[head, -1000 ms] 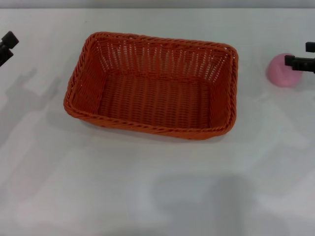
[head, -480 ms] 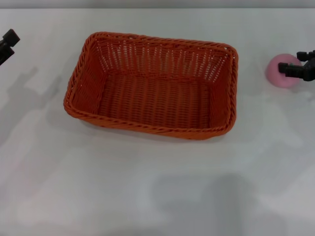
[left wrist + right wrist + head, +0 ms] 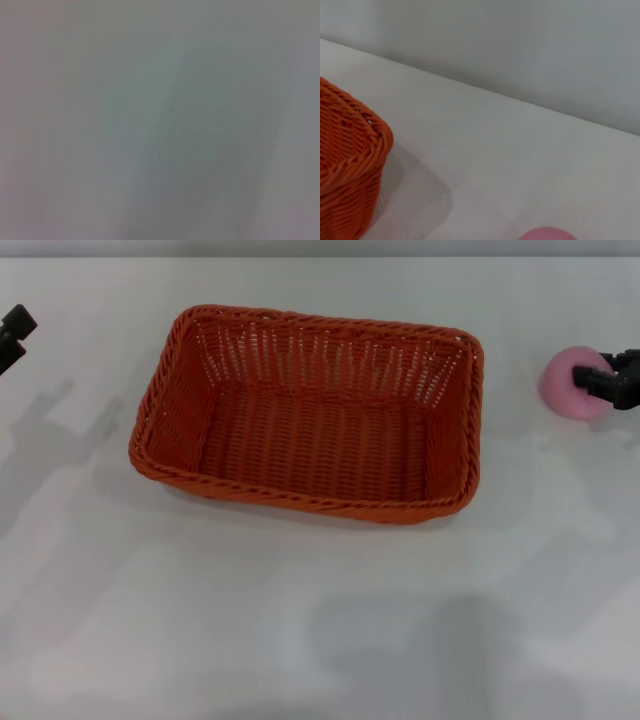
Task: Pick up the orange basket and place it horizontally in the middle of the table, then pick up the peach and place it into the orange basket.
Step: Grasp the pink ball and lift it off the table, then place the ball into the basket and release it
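The orange basket point(image 3: 310, 410) lies lengthwise in the middle of the white table point(image 3: 300, 620), open side up and with nothing in it. One of its corners point(image 3: 347, 150) shows in the right wrist view. The pink peach point(image 3: 568, 382) sits on the table to the right of the basket, and its top edge point(image 3: 547, 234) peeks into the right wrist view. My right gripper point(image 3: 610, 375) is at the peach's right side, closing, with one dark finger lying over the fruit. My left gripper point(image 3: 12, 332) stays at the far left edge, away from both things.
A grey wall point(image 3: 520, 50) runs behind the table's far edge. The left wrist view holds only bare grey wall point(image 3: 160, 120).
My right gripper has come down and in over the peach's right side. The peach, the basket and the left arm have stayed put.
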